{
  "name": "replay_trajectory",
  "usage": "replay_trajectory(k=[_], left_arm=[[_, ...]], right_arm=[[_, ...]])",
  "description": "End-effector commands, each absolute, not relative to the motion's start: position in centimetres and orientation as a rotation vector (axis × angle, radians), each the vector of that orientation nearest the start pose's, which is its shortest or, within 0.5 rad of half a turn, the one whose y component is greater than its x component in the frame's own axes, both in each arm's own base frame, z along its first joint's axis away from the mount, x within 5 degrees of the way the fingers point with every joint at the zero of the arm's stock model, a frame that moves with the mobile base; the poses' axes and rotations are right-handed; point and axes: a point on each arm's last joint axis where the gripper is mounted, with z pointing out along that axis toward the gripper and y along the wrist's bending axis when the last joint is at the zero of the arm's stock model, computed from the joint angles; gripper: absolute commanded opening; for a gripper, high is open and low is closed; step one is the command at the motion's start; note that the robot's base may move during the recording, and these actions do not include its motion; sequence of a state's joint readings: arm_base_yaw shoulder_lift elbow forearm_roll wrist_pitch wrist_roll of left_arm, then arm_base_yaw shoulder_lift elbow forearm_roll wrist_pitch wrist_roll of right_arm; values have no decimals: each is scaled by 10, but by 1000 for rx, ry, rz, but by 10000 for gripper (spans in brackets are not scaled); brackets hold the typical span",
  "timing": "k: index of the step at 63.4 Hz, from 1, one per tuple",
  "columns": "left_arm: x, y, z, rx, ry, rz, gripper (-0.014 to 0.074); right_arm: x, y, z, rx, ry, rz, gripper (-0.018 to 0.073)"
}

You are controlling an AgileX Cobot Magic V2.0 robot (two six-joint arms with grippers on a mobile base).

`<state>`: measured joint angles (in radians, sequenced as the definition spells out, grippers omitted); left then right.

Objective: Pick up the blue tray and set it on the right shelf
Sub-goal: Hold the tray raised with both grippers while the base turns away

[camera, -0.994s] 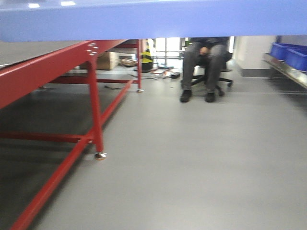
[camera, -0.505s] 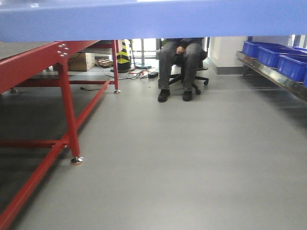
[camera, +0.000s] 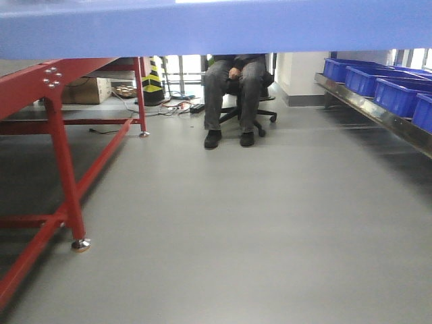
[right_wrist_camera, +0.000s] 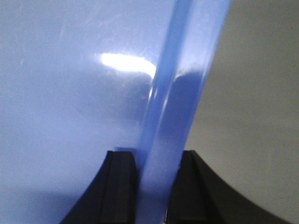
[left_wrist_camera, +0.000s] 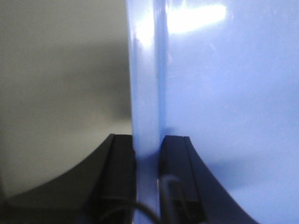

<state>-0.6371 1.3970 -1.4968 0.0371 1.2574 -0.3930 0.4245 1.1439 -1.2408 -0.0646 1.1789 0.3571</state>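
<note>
Your left gripper [left_wrist_camera: 148, 161] is clenched on the blue tray [left_wrist_camera: 224, 93], with one black finger pressing the outer face of the flared rim and the other pressing the inner face. Your right gripper [right_wrist_camera: 158, 168] grips the opposite rim the same way, a black finger on each side of the wall. The tray is held up between the two. In the front view, its glossy side runs as a level band across the whole top edge. Below it lies the bare grey floor [camera: 256, 223]. The right shelf [camera: 378, 111], with its shiny steel front rail, runs along the right side, well apart from the tray, and carries a row of dark-blue bins [camera: 398, 94]. The red-framed table [camera: 61, 155] stands on the left, and a seated person [camera: 233, 94] is at the far end, between table and shelf
</note>
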Motion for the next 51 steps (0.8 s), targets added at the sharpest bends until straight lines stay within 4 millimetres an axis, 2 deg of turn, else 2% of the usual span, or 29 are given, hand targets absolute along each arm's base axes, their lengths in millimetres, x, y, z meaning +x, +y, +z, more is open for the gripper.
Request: replay_trajectory(k=[1,51], left_arm=[[209,-154,411,375,2656,-287,-48],[207,-156,411,376,2667,-327,-48]], right_arm=[[193,78,403,-135,2476,208,23],[193,78,403,-135,2475,208,23]])
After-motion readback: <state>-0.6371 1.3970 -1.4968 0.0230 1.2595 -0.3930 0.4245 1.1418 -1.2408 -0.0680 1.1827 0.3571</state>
